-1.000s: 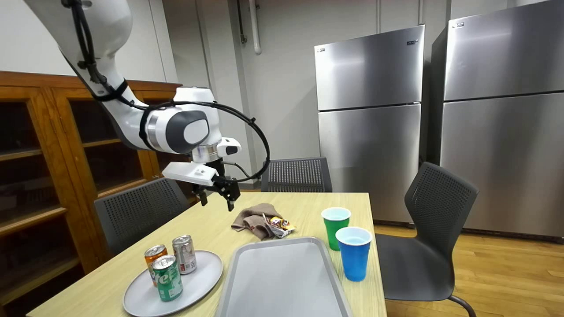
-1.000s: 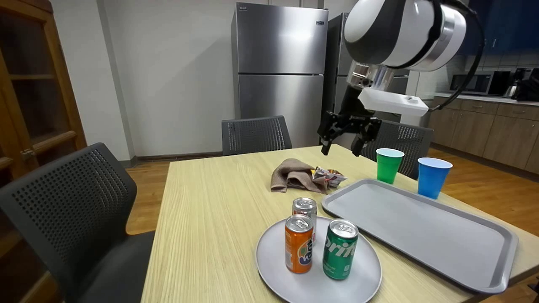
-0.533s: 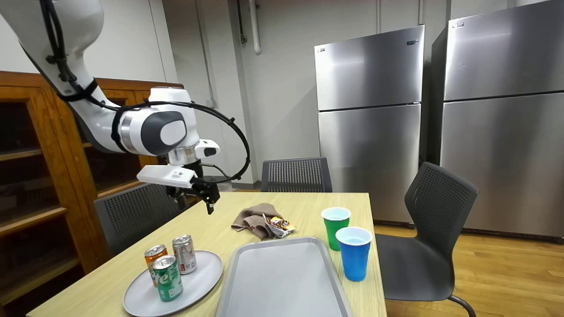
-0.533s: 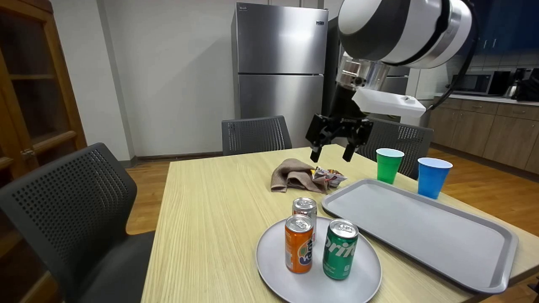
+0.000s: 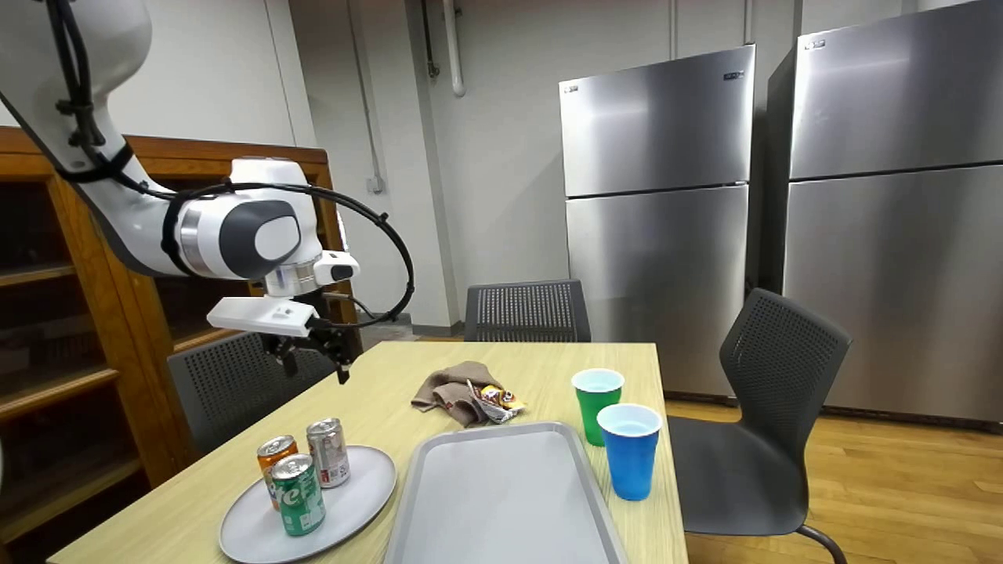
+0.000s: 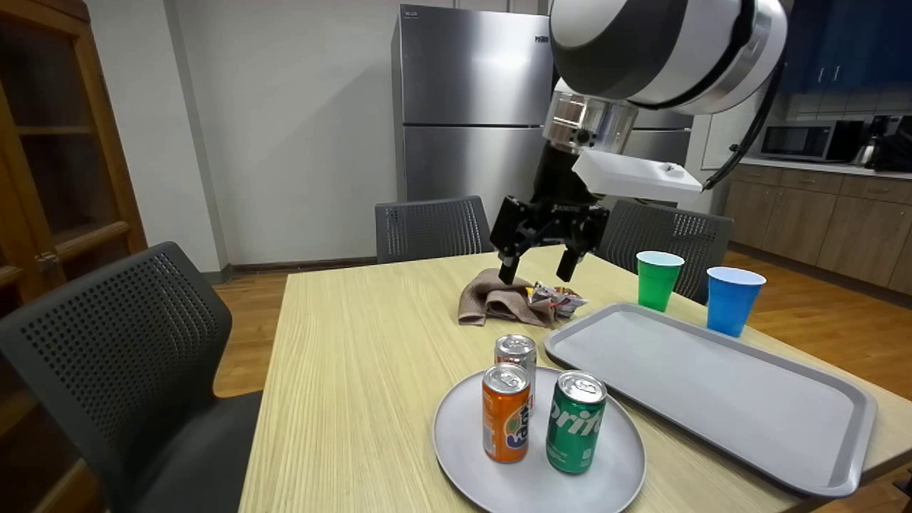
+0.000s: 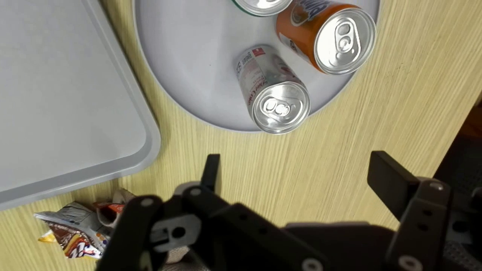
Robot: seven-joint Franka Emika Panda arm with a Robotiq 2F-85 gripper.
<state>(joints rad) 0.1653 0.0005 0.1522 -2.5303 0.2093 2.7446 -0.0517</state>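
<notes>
Black, spread wide and unladen at the gripper; hanging above the table near the silver can on the plate, beside the tray.

Bright glare on silver can

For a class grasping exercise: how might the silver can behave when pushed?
The silver can is probably slippery, given its smooth, shiny metal. Standing upright on the plate, it may tip if pushed near the top; its round body could then roll.
</notes>
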